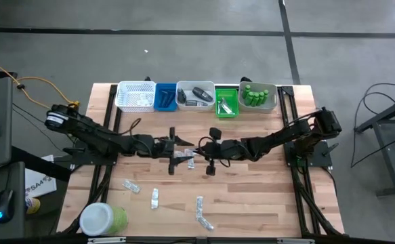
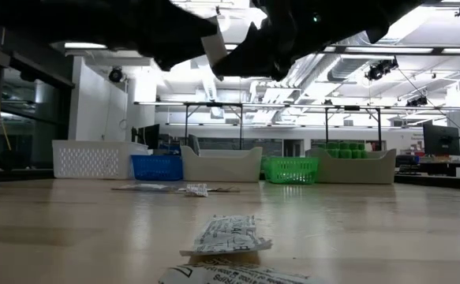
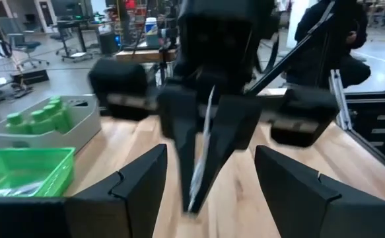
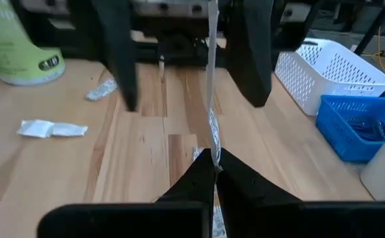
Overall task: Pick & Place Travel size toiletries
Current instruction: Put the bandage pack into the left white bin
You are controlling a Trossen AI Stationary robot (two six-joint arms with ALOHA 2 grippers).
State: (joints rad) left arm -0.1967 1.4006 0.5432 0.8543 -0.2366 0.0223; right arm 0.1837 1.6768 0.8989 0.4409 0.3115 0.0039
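Pinching a sachet (image 4: pixel 211 99) edge-on, right hand (image 4: pixel 214 162) faces the spread left hand (image 3: pixel 209 178).

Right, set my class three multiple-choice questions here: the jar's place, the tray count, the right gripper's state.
1. Where does the green jar stand?
A. beside the right arm's base
B. at the table corner on the left arm's side, away from the trays
C. at the table's middle

2. How many trays stand in the row?
A. three
B. five
C. seven

3. The right gripper is:
A. open
B. shut on a green bottle
C. shut on a sachet

Key: 1 B, the jar sits alone at that corner. 2 B, white, blue, grey, green, grey. 3 C, its fingers pinch the thin sachet, raised between the fingers of the open left gripper.
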